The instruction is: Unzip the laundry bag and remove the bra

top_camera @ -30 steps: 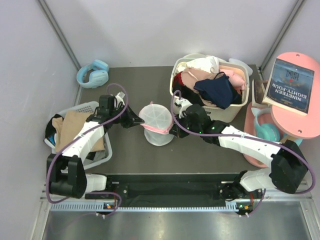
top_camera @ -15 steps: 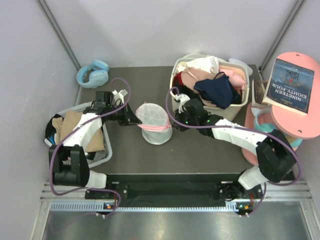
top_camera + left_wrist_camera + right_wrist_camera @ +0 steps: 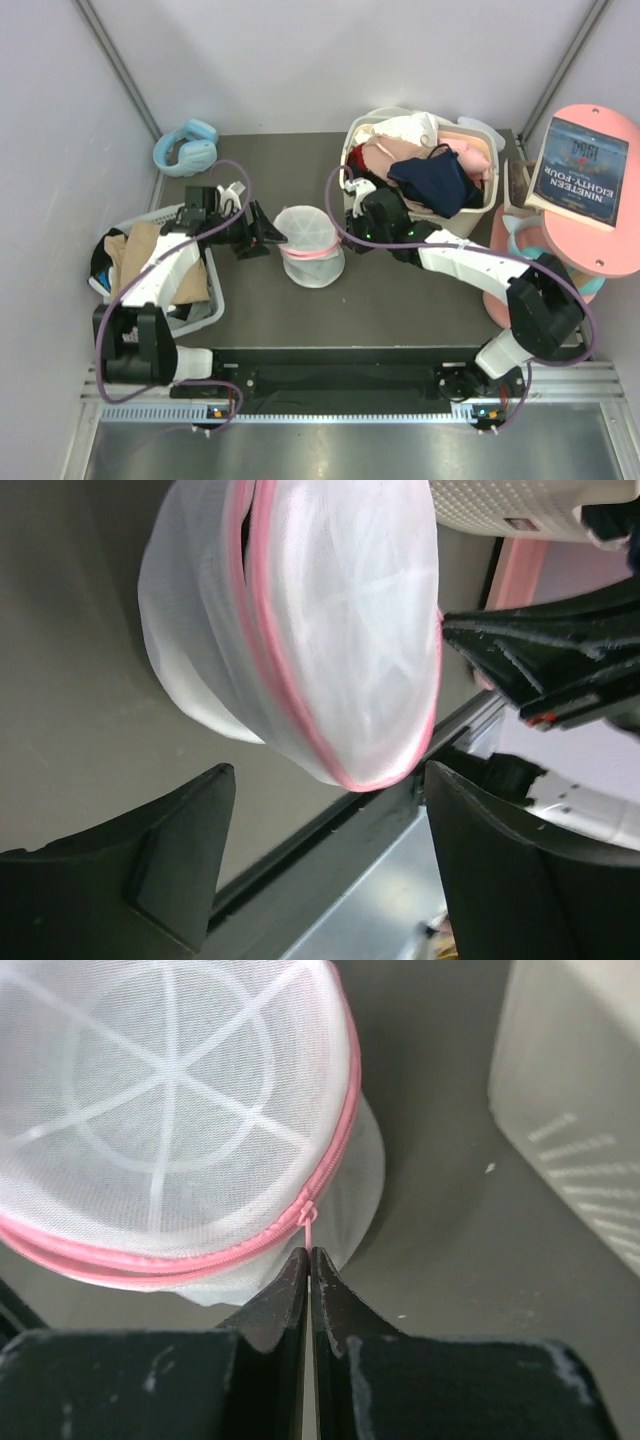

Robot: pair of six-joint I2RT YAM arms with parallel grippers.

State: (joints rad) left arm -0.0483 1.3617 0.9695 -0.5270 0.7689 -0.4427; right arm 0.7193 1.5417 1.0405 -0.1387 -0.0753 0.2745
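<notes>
Grey table (image 3: 400,300). Left gripper (image 3: 266,241) is spread wide just left of the laundry bag (image 3: 310,242) at centre; it should brace the bag. Right gripper (image 3: 309,1260) is clenched on the pink zipper pull (image 3: 309,1222); draw it steadily along the trim. Versus one second ago, the right gripper is farther back and the bag less tilted.

The laundry bag (image 3: 170,1090) is translucent white mesh with whiter seams in a spoked-wheel pattern and pink zipper trim (image 3: 343,1140) — the tabletop (image 3: 440,1220) dark grey, the basket (image 3: 580,1110) cream.
</notes>
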